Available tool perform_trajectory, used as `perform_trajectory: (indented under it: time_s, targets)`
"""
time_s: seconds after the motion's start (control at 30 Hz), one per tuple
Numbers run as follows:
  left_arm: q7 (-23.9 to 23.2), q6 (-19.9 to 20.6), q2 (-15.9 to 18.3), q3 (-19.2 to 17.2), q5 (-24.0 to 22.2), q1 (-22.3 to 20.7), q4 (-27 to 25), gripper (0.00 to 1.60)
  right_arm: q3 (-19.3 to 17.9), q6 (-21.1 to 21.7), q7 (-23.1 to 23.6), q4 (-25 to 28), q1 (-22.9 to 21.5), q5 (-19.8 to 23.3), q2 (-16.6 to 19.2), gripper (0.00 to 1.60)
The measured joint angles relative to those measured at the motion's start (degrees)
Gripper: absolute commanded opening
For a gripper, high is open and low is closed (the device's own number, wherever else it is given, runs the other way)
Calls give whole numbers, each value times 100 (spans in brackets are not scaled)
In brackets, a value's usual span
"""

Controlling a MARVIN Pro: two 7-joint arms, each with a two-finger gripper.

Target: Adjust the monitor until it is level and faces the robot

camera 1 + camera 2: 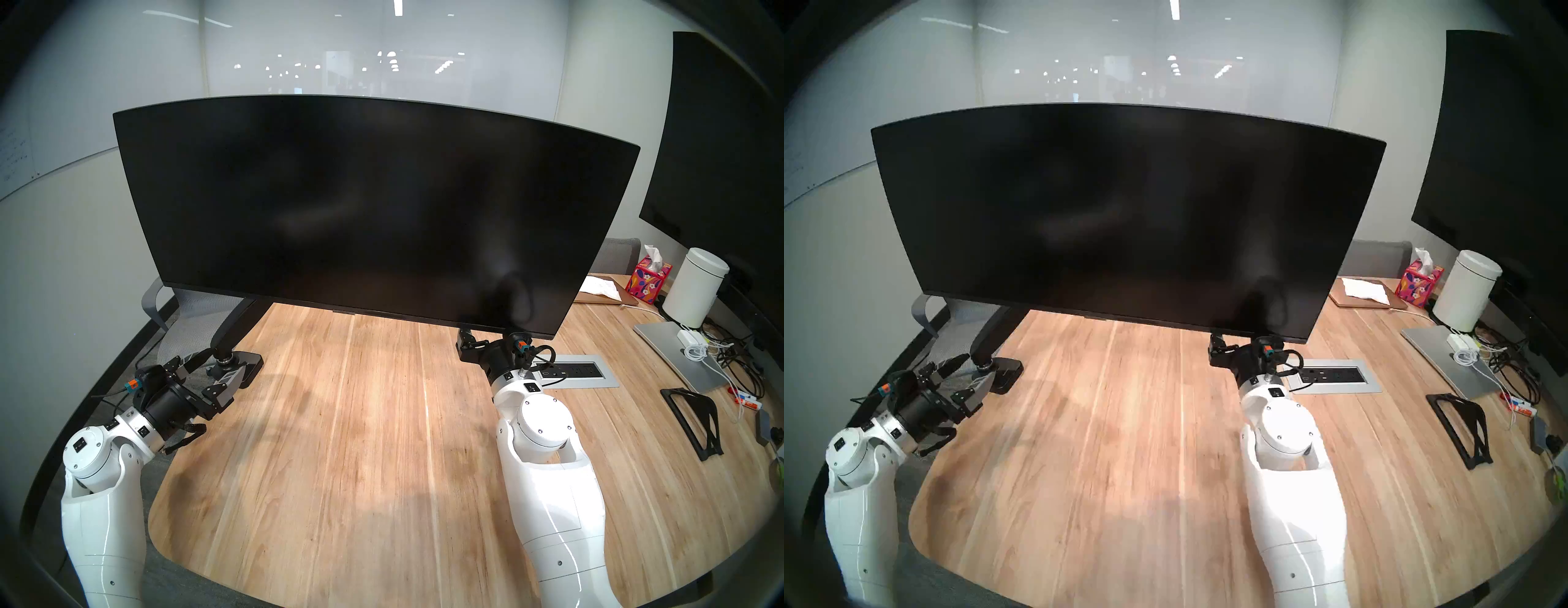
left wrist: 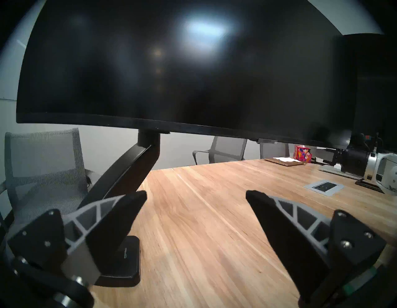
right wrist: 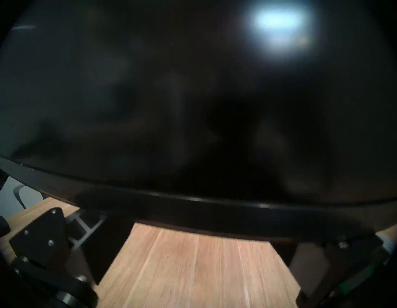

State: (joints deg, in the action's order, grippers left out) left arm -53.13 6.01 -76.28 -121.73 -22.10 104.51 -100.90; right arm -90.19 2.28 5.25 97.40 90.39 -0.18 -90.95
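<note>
The monitor (image 1: pixel 373 212) is a very wide, curved black screen, dark, held above the wooden table (image 1: pixel 360 446) on a black arm mount (image 1: pixel 237 327). It is tilted: its left end is higher than its right end. My right gripper (image 1: pixel 483 335) is right under the monitor's lower right edge. In the right wrist view (image 3: pixel 199 225) its jaws stand wide apart and the tips are hidden behind the bottom bezel (image 3: pixel 214 210). My left gripper (image 1: pixel 214 371) is open and empty, low by the mount's base (image 1: pixel 239 367), apart from the monitor (image 2: pixel 171 75).
A larger black screen (image 1: pixel 721 148) is fixed to the right wall. Below it stand a white canister (image 1: pixel 695 288), a tissue box (image 1: pixel 647 282), a silver laptop (image 1: pixel 674 356), cables (image 1: pixel 729 352) and a black stand (image 1: pixel 695 416). A power panel (image 1: pixel 572 371) is set in the table. A grey chair (image 1: pixel 186 305) is behind left.
</note>
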Motion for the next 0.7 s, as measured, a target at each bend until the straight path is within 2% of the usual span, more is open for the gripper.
perform_trajectory:
  time_s: [0.7]
  targets:
    - [0,-1,0,0,0,-2,2,160,3,127,30,62,-40,-21,71,160]
